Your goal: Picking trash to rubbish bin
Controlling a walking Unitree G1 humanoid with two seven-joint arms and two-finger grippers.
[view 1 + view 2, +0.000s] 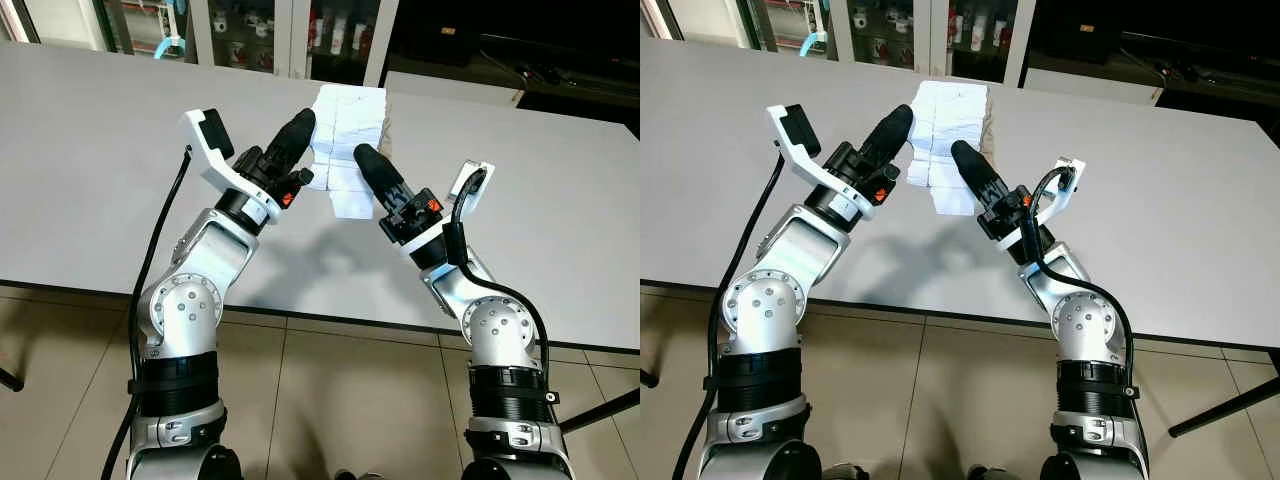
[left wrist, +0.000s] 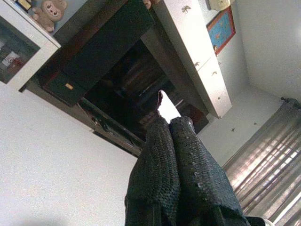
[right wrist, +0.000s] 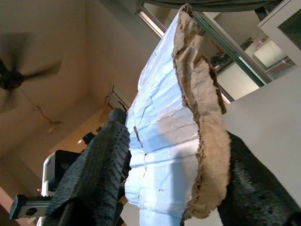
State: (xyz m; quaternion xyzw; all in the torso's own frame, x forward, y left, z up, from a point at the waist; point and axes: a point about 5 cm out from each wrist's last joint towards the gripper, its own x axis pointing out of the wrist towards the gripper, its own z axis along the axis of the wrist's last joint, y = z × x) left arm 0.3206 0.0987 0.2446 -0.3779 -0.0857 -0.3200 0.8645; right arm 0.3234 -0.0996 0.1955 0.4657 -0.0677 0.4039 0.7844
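A creased white paper sheet (image 1: 345, 140), backed with torn brown card, is between the right gripper's open fingers; the left gripper (image 2: 170, 141) is seemingly pinched on its edge.

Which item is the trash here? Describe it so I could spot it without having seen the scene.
Start at the long white table in front of the robot. Above its middle, the left hand holds up a crumpled white sheet with a torn brown paper backing, while the right hand's open fingers are around it. It is the only creased, two-toned item there.
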